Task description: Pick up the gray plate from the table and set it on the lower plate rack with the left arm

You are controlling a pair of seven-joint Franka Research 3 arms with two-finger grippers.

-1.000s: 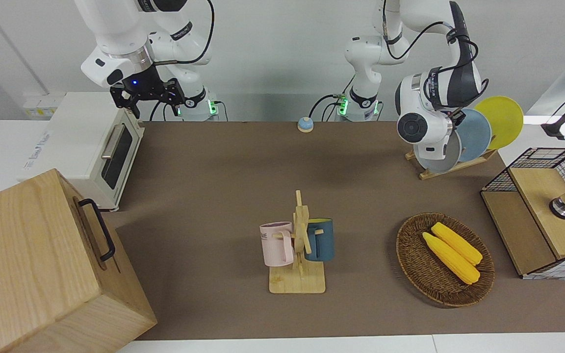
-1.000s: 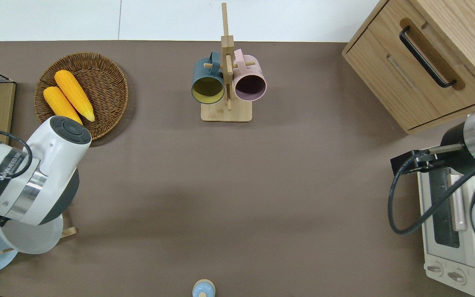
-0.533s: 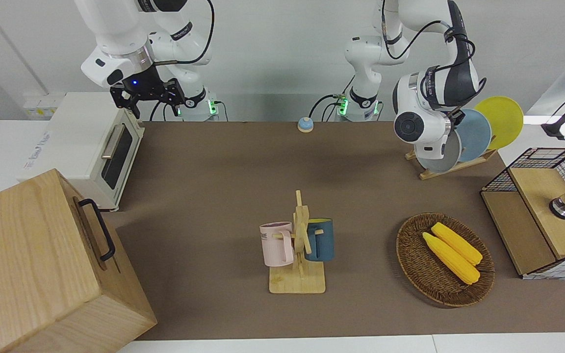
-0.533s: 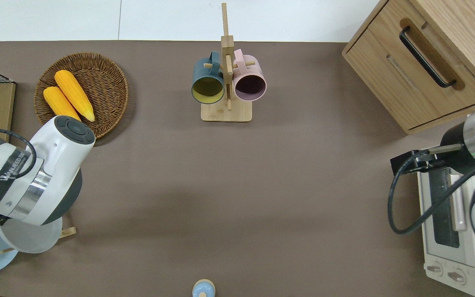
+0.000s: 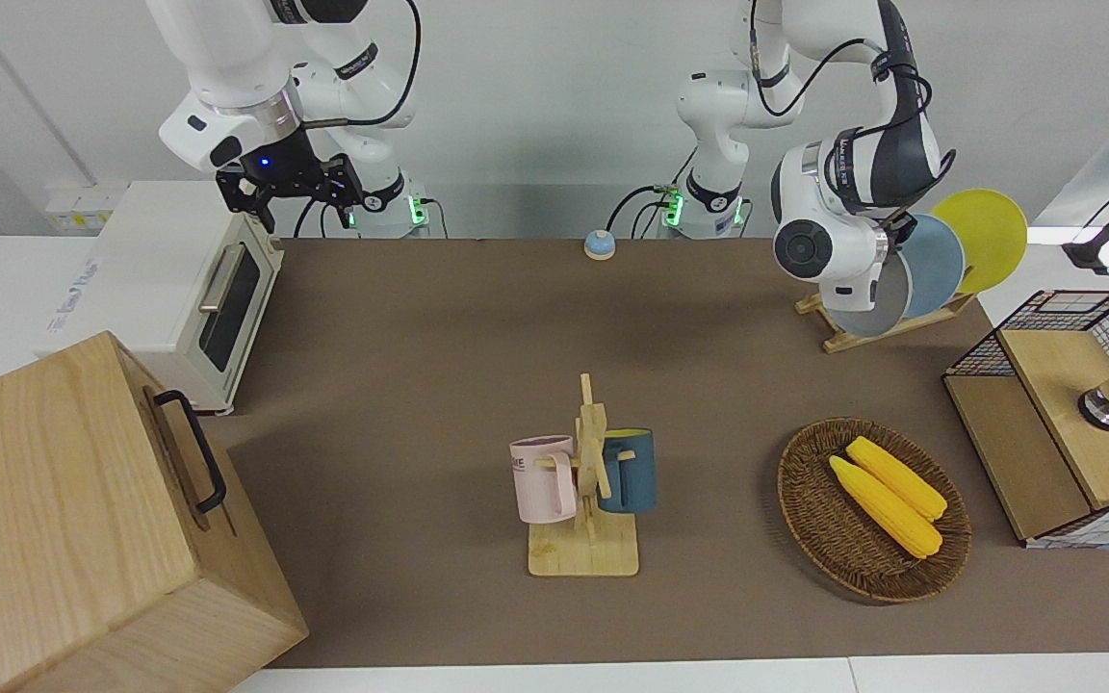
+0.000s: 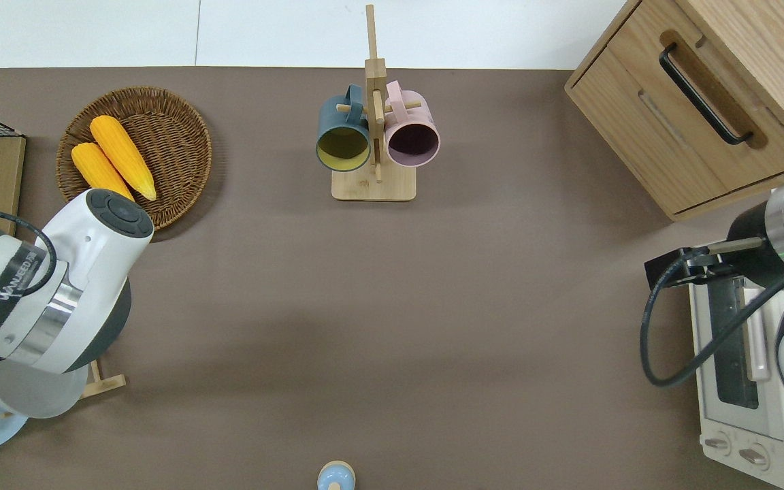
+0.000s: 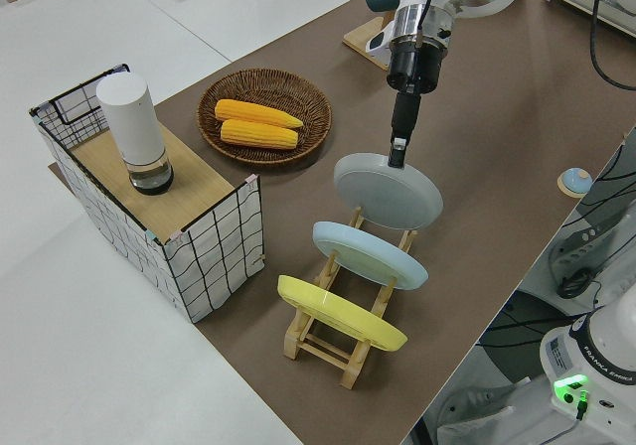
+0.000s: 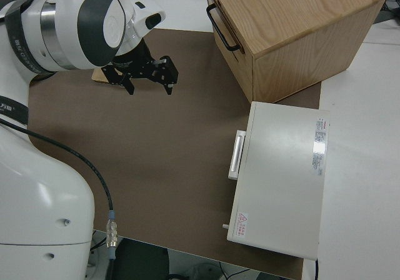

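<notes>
The gray plate point(image 7: 388, 192) stands tilted at the end slot of the lower plate rack point(image 7: 328, 341), the slot nearest the table's middle. My left gripper point(image 7: 397, 155) is shut on its upper rim. Whether the plate's lower edge rests on the rails, I cannot tell. In the overhead view the left arm's wrist hides most of the gray plate point(image 6: 31, 401), and one foot of the rack point(image 6: 103, 384) shows beside it. The rack sits on the table point(image 5: 420, 337) at the left arm's end. My right gripper point(image 8: 148, 74) is parked, open and holding nothing.
A light-blue plate point(image 7: 370, 254) and a yellow plate point(image 7: 341, 313) fill the rack's other slots. A wicker basket with corn point(image 5: 872, 505) and a wire crate point(image 5: 1065, 414) lie farther out. A mug tree point(image 5: 585, 481), toaster oven point(image 5: 179, 289) and wooden cabinet point(image 5: 83, 520) stand elsewhere.
The left arm has shifted the gray plate a little toward the light-blue plate, uncovering more of the rack's foot. The right arm has not moved.
</notes>
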